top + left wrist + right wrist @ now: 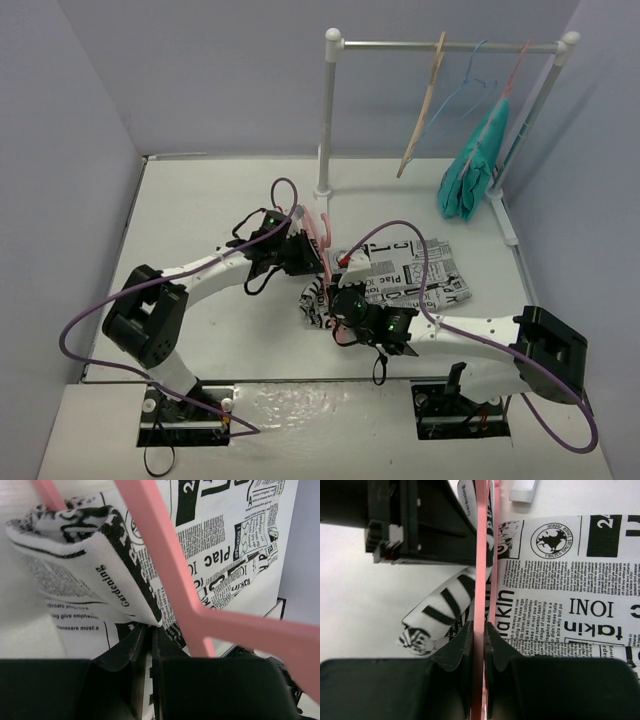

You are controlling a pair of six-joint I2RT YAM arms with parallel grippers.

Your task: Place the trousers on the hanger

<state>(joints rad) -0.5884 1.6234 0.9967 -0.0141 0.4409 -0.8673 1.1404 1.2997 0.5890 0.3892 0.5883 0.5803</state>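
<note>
From above, the white newspaper-print fabric trousers [415,275] lie mid-table, just right of the thick pink plastic hanger [325,240].

Left wrist: the left gripper [149,635] is pinched onto a trouser fold.

Right wrist: the right gripper [479,632] clamps the hanger's bar.

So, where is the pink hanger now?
Top view: the pink hanger is mid-table, at the left end of the newsprint trousers, clamped in the right gripper.

L & R arms bent inwd, left gripper [150,631] pinched tight, right gripper [479,629] same, wrists close tog.
</note>
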